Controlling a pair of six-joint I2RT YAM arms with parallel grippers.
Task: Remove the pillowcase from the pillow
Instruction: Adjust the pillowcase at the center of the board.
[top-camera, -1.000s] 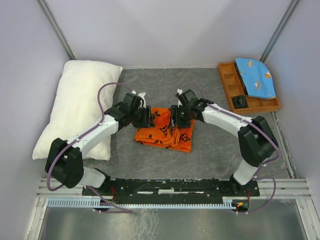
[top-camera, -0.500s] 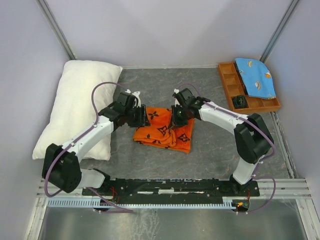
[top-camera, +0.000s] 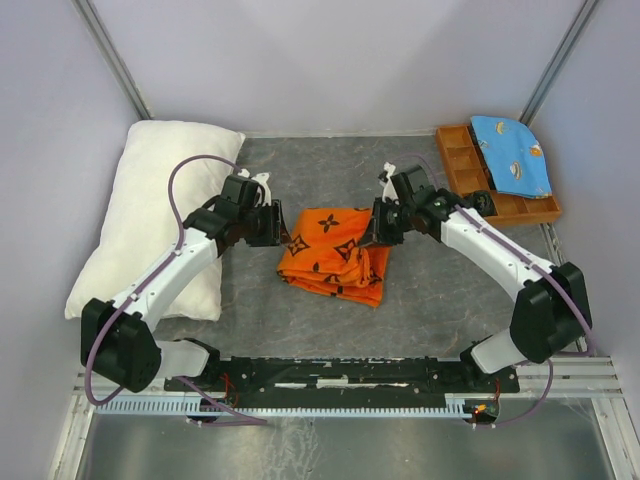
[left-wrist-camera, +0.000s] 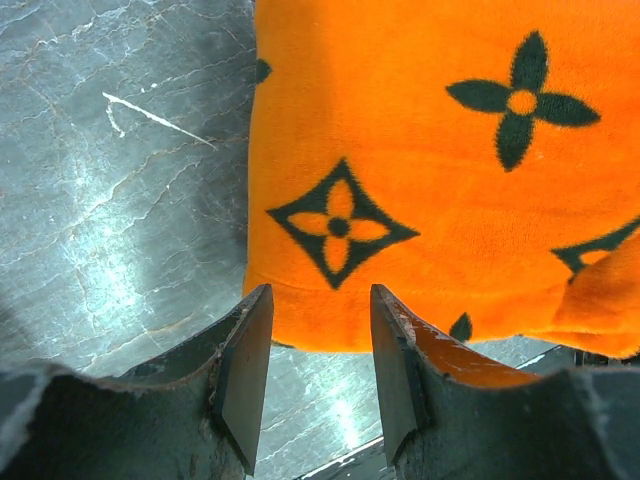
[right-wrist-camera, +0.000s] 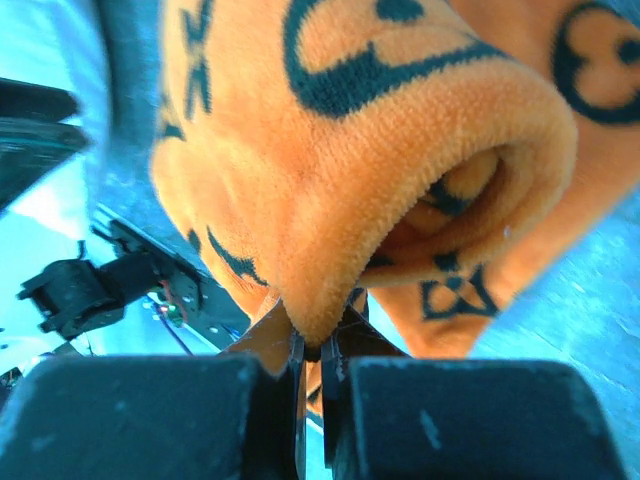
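Plush, fuzzy-napped orange cloth pillowcase (left-wrist-camera: 420, 180), soft matt white fabric pillow (top-camera: 150, 210), grey marbled table (left-wrist-camera: 110, 170) with faint gloss, brown wooden tray (top-camera: 452, 160), smooth light-blue printed small cloth (top-camera: 512, 155).

- We see the left arm (top-camera: 170, 275) and the right arm (top-camera: 490, 250) built alike, with smooth white shells on the long segments and chunky black housings at the joints.
- We note a thin purple cable (top-camera: 175, 190) looping free off each arm.
- We find a small white part on top of each black wrist.
- The left tool (left-wrist-camera: 320, 340) shows us two dark grey, wedge-shaped fingers (left-wrist-camera: 240, 370) with flat inner faces and paler edges.
- The right tool (right-wrist-camera: 310, 350) shows us blocky matt-black finger bodies narrowing to thin blades.
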